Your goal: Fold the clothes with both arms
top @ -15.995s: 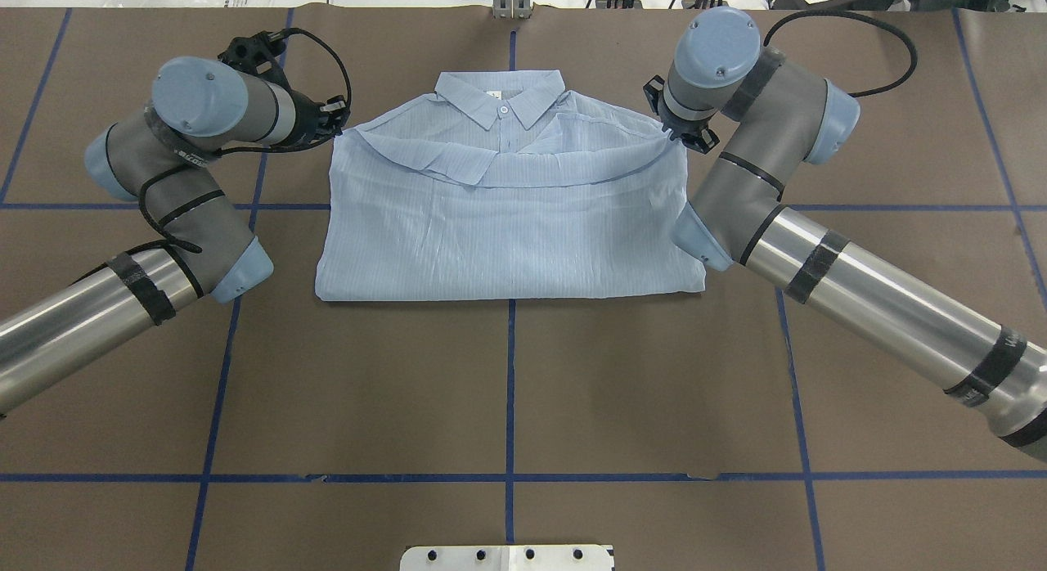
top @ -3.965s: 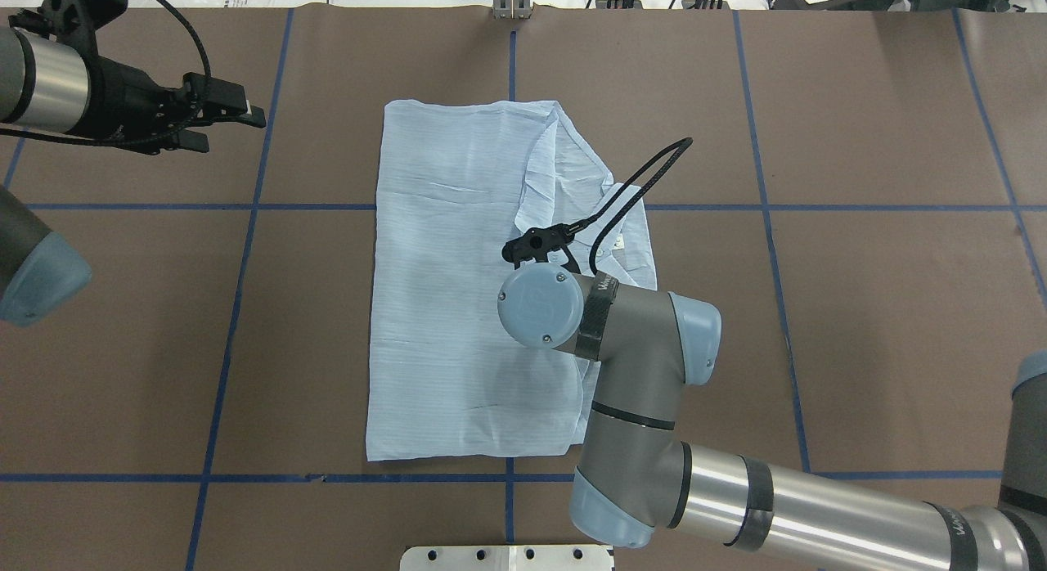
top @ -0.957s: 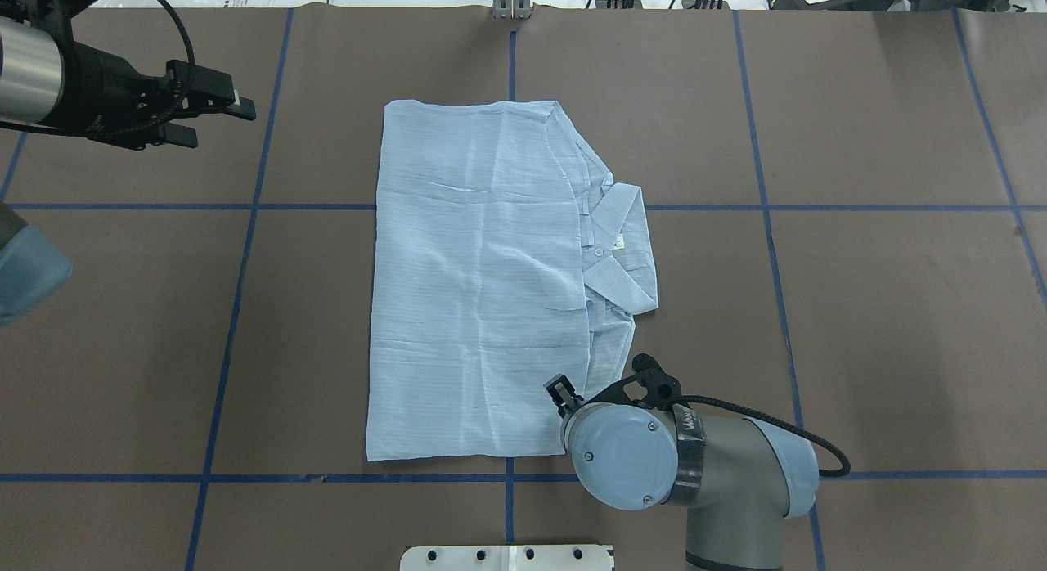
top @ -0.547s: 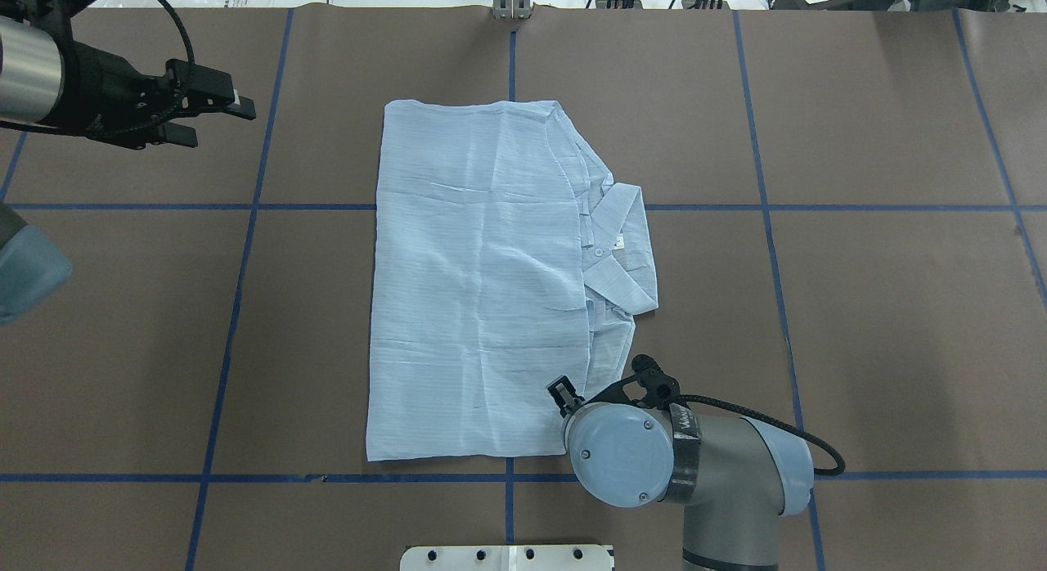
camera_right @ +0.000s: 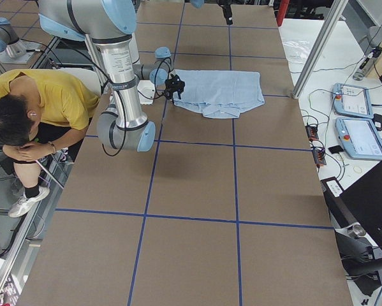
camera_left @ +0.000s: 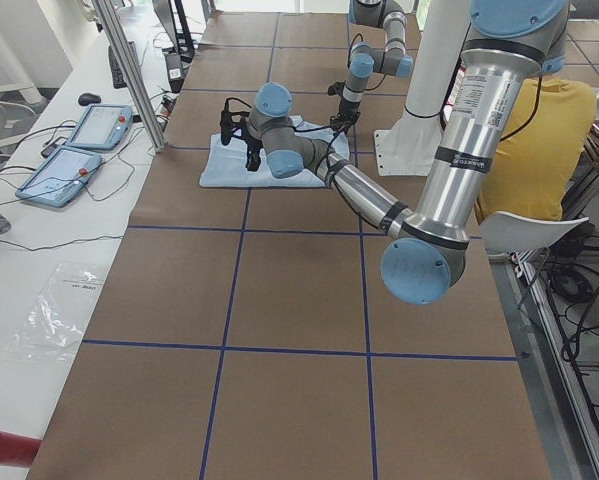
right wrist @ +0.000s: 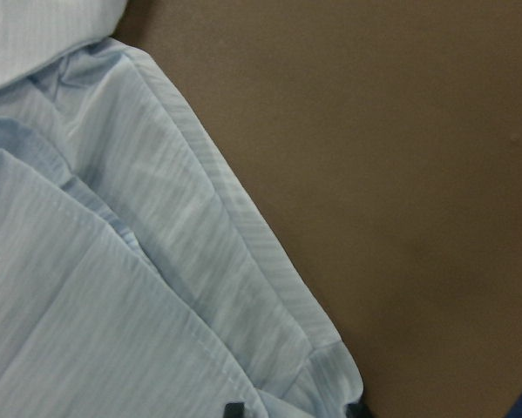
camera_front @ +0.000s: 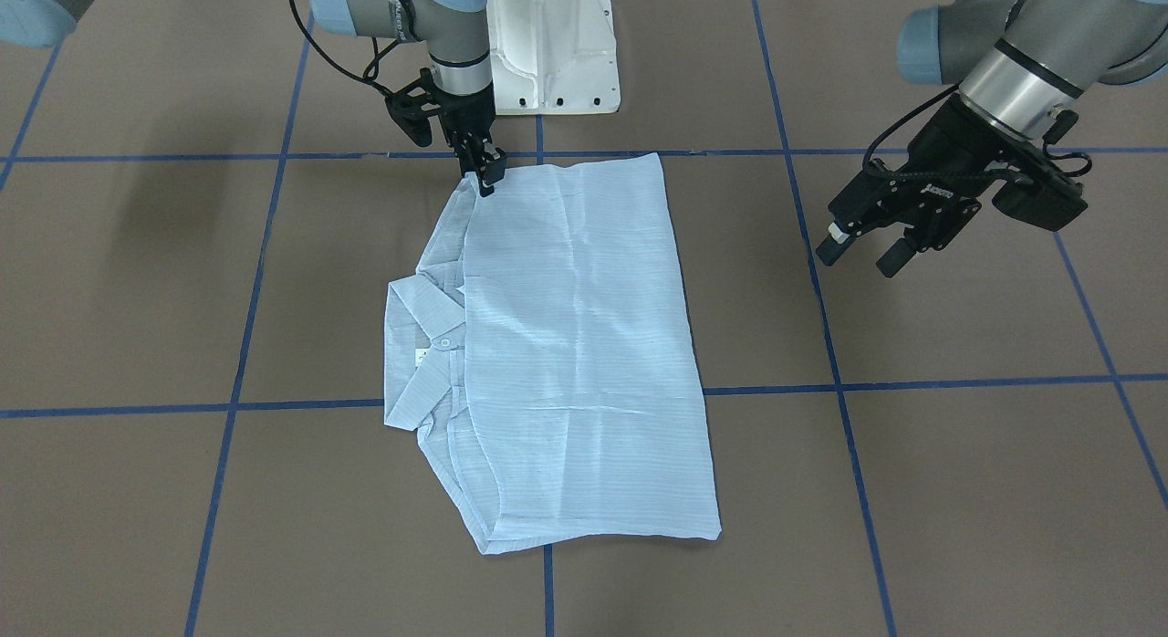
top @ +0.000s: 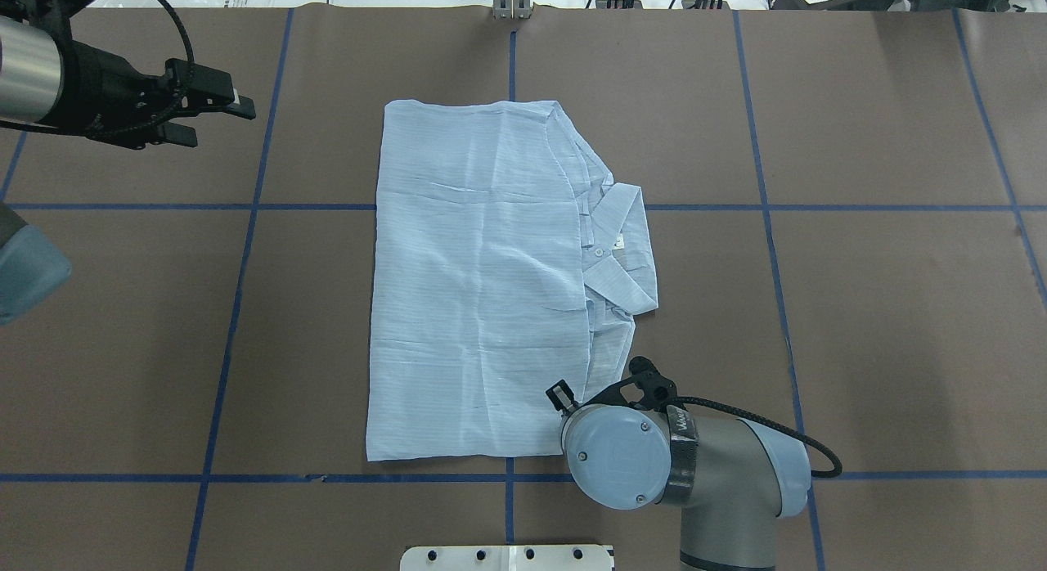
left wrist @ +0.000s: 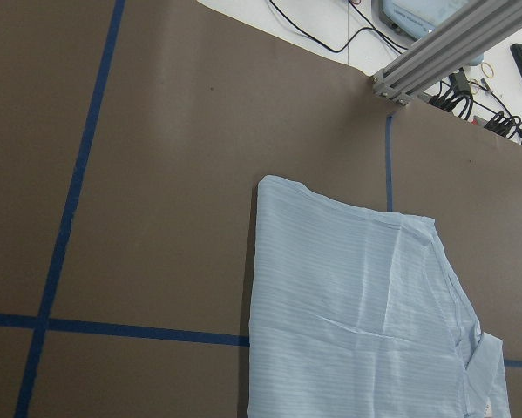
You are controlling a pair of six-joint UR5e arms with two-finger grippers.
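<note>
The light-blue shirt lies flat, folded into a tall rectangle, with its collar sticking out on the right. It also shows in the front view and the left wrist view. My right gripper is down at the shirt's near right corner. In the right wrist view its fingertips stand slightly apart, with the corner between them. My right wrist hides it from overhead. My left gripper is open and empty above the table at the far left.
The white pedestal base stands just in front of the shirt's near edge. A person in yellow sits at the robot's side. Tablets and cables lie beyond the table's far edge. Blue tape lines cross the brown table.
Since 16 s ago the shirt has been folded narrower and turned, collar now right. In the last second my right wrist crept slightly towards the corner. The left arm stayed still.
</note>
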